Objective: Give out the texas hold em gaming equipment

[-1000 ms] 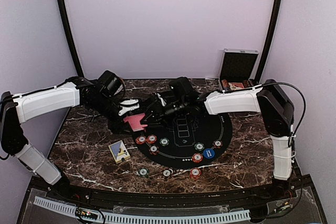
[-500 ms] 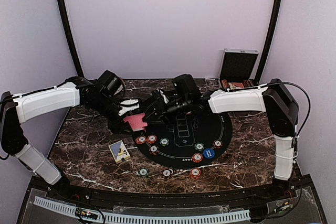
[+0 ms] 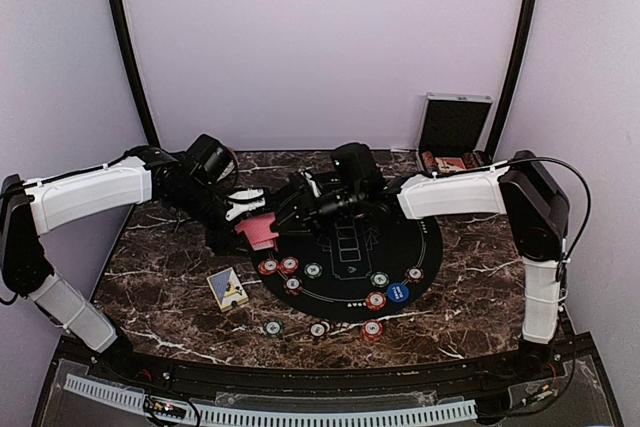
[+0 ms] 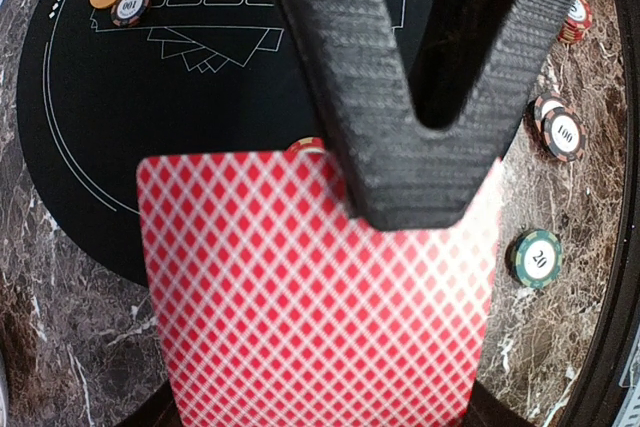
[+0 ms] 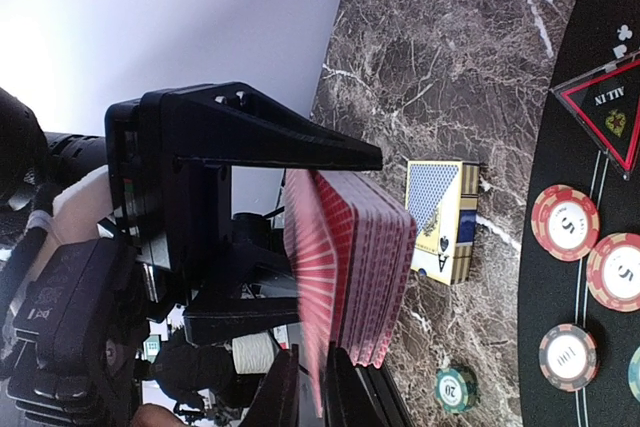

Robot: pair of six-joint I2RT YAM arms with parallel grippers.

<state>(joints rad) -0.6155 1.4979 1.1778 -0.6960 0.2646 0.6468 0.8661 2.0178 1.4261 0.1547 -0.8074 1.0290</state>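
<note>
Left of the black round mat [image 3: 425,247], on the marble table [image 3: 160,257], a blue card box [image 3: 228,288] lies flat and untouched.

At the mat's far-left edge, held above the surface, the left gripper [image 3: 250,221] is clamped on a deck of red-backed cards [image 4: 320,297], one finger on each long edge. The deck looks thick, close to full.

Directly to the mat side of the deck, the right gripper [image 5: 312,392] has its fingers drawn close together with the edge of the outermost card [image 5: 305,277] between them. That card stands a little apart from the deck, and the fingers are still closing on it, though contact is only partly visible.

On the mat's left part lies a left cluster of chips [image 3: 289,266], red and green. The printed card outlines [image 3: 346,243] at the mat's centre carry no cards. On the mat's right part lies a right cluster of chips [image 3: 397,293], including one blue. Just off the mat's near edge, three separate chips [image 3: 318,329] sit spaced along the table.

Beyond the mat's far-right edge, a silver case [image 3: 455,125] stands open.

Assessment: chip distribution appears largely done, with chips set out in groups around the mat. Card distribution appears barely begun, since no loose card is seen lying on the mat or the table. The remaining work is to draw cards off the deck one at a time and place them at each position.
</note>
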